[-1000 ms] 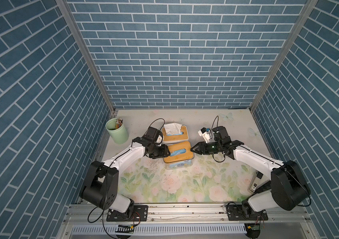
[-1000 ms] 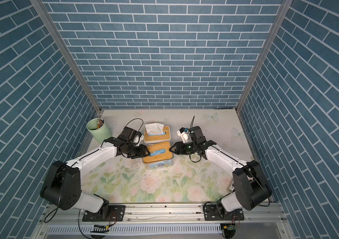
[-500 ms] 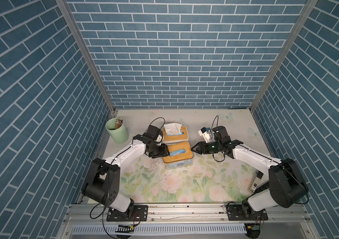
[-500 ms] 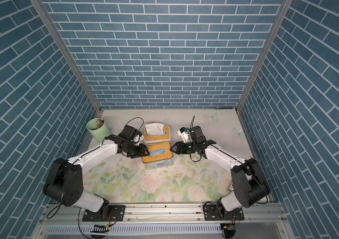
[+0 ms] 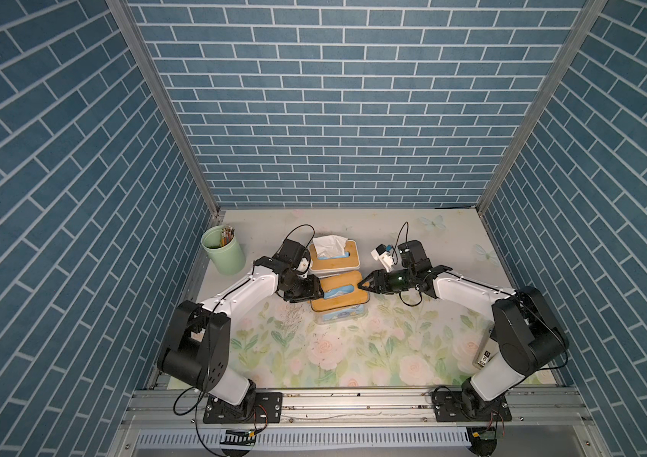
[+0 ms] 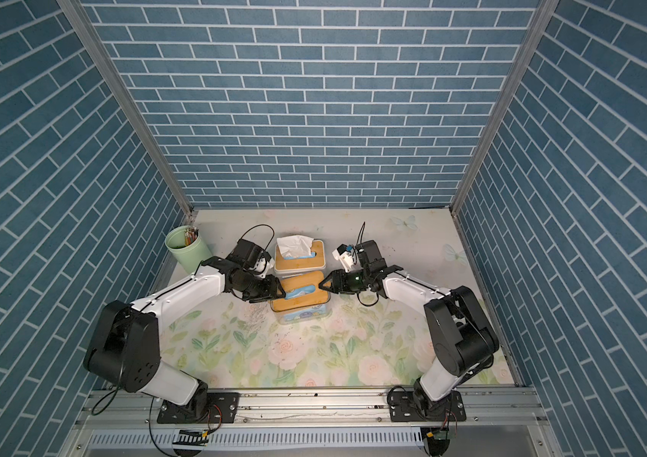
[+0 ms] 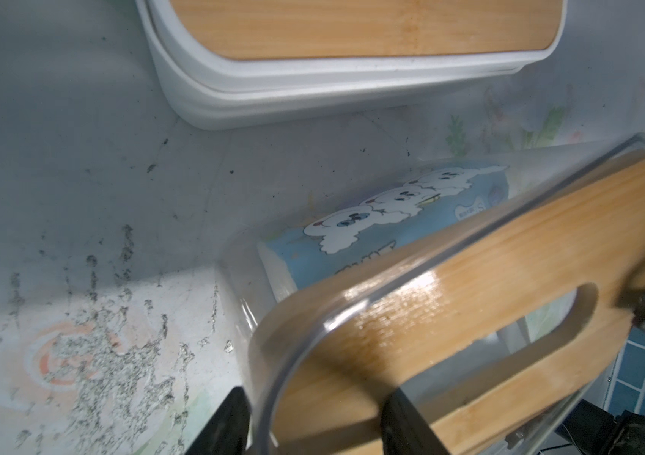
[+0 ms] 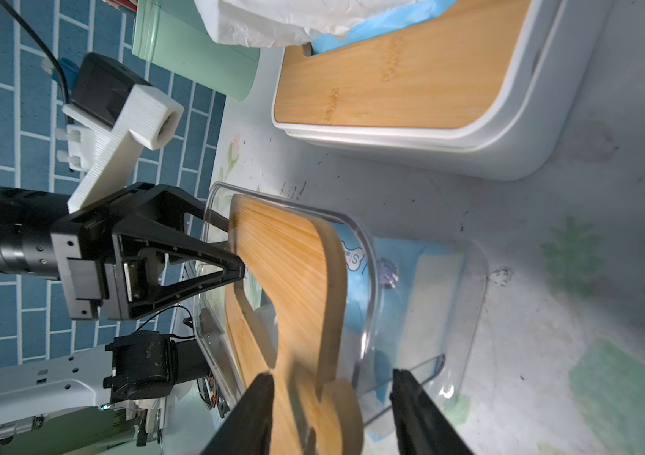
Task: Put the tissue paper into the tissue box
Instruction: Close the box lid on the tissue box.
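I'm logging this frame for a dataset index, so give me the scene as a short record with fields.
near box: clear tissue box, bamboo lid on top, blue tissue pack inside
far box: white tissue box, white tissue sticking out
left gripper: fingers astride one end of the lid; grip unclear
right gripper: fingers astride the opposite end; grip unclear
other: green cup with pencils

A green cup of pencils stands at the back left of the floral mat. Near it, toward the middle, sits a white box with a bamboo lid; a crumpled tissue pokes from its slot. Dark scuffs mark the mat. Blue brick walls enclose three sides; a metal rail runs along the front.
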{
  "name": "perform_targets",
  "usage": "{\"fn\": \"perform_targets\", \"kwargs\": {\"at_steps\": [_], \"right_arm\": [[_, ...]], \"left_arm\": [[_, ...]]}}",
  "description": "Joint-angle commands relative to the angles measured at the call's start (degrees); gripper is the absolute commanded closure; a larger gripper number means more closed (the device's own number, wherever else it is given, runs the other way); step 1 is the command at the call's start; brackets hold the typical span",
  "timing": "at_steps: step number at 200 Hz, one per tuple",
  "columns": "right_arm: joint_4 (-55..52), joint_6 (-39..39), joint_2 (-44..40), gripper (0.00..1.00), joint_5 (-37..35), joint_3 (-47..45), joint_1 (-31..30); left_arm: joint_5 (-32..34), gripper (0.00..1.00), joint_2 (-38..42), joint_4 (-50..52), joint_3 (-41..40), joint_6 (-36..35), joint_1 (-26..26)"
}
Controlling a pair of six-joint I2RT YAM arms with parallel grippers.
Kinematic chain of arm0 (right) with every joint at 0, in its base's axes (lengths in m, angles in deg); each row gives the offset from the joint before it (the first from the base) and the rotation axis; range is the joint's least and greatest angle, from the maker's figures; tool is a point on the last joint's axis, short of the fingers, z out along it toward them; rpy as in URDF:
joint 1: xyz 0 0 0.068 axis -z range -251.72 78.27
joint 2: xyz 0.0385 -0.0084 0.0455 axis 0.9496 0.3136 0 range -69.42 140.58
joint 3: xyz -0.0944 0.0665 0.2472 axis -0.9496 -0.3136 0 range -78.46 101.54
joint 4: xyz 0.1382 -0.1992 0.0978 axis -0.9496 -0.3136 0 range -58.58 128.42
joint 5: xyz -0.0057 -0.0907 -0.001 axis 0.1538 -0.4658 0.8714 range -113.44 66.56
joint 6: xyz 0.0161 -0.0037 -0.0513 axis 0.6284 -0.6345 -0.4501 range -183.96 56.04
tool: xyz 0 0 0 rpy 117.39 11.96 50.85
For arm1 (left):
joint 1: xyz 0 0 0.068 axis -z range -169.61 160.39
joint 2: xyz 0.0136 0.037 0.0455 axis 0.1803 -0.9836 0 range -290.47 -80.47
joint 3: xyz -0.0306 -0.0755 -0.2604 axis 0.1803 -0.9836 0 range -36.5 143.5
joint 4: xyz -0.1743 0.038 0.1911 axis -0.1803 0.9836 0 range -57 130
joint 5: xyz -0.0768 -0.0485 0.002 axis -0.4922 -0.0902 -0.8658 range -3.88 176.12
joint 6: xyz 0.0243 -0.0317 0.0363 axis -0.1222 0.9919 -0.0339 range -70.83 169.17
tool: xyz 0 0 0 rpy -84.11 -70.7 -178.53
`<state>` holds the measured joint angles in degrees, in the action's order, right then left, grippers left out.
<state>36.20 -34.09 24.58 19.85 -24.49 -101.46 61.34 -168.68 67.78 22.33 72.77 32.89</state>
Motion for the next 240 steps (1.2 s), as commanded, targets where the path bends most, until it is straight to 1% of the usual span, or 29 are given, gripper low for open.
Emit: {"fn": "perform_targets", "kwargs": {"at_steps": [1, 34, 101, 129, 149, 180, 213, 240], "right_arm": [[2.3, 2.5, 1.2, 0.51, 1.3, 0.6, 0.5], [3.5, 4.5, 1.0, 0.54, 1.2, -0.8, 0.8], [4.2, 8.3, 0.8, 0.64, -0.6, -5.0, 1.2], [5.6, 9.4, 0.6, 0.65, 0.4, -5.2, 1.1], [5.6, 9.2, 0.1, 0.62, 0.9, -4.4, 0.8], [5.1, 8.8, -1.1, 0.54, 1.7, -3.5, 0.0], [-0.9, 4.4, -2.8, 0.48, -0.3, -1.6, 0.2], [-3.6, 2.5, -3.7, 0.46, -0.9, -1.1, 0.1]], "left_arm": [[-0.7, 0.55, -0.8, 1.4, 0.7, -0.5, -0.1], [-0.8, 0.55, -0.6, 1.3, 0.8, -0.4, -0.1], [-1.4, 0.54, -0.5, 0.5, -0.2, 0.0, 0.2], [-1.4, 0.54, -0.1, 0.1, -0.4, 0.5, 0.1], [-1.4, 0.54, 0.0, -0.2, -0.4, 1.0, 0.2], [-1.5, 0.54, 0.2, -0.9, -0.6, 1.8, 0.2], [-1.2, 0.54, 0.5, -1.2, -0.9, 2.0, 0.1], [-1.1, 0.54, 0.4, -1.1, -0.9, 2.1, 0.2]]}}
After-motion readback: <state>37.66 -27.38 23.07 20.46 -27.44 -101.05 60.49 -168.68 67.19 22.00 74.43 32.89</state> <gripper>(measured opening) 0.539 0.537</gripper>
